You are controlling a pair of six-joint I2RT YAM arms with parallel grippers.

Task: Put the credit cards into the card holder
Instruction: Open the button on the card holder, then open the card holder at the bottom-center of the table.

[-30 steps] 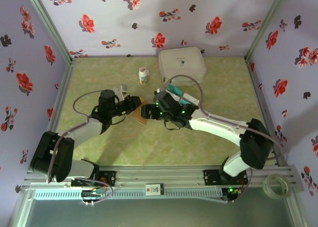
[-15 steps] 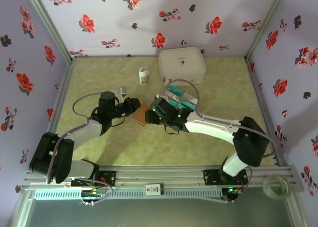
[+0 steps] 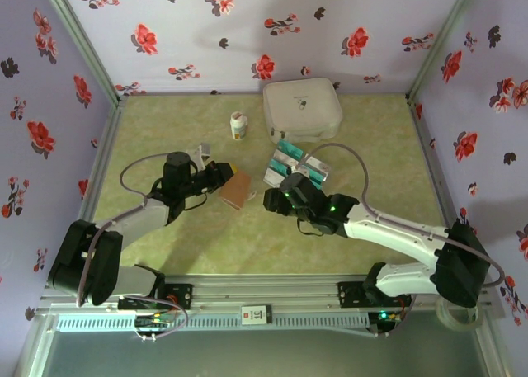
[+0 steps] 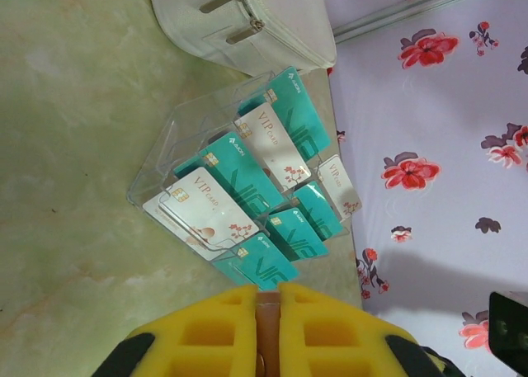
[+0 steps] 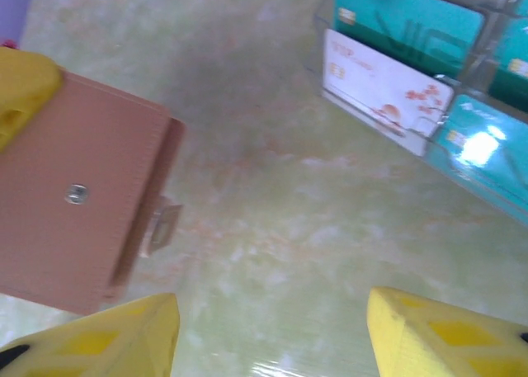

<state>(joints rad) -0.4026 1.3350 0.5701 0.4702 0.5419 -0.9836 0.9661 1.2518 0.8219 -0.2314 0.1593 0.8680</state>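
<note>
The brown card holder [image 3: 236, 190] is held closed in the air just left of the table's middle, and my left gripper [image 3: 219, 176] is shut on its left edge. In the left wrist view that edge is a brown strip [image 4: 266, 327] pinched between the yellow fingers of the left gripper [image 4: 266, 291]. The teal and white credit cards [image 3: 295, 164] stand in a clear stepped rack, to the right of the holder [image 5: 74, 195]. Those cards [image 4: 247, 179] [image 5: 404, 39] are untouched. My right gripper [image 3: 271, 200] [image 5: 272, 344] hangs open and empty over bare table between the holder and the rack.
A big white rounded case [image 3: 302, 109] [image 4: 239, 22] sits at the back, just behind the rack. A small white bottle [image 3: 238, 126] stands to the left of it. Flowered walls close off three sides. A tape roll [image 3: 458, 307] rests on the front rail at the right.
My right gripper has drawn back from the card holder toward the right and near side, its jaws a little narrower. The holder is now uncovered. The left arm has stayed put.
</note>
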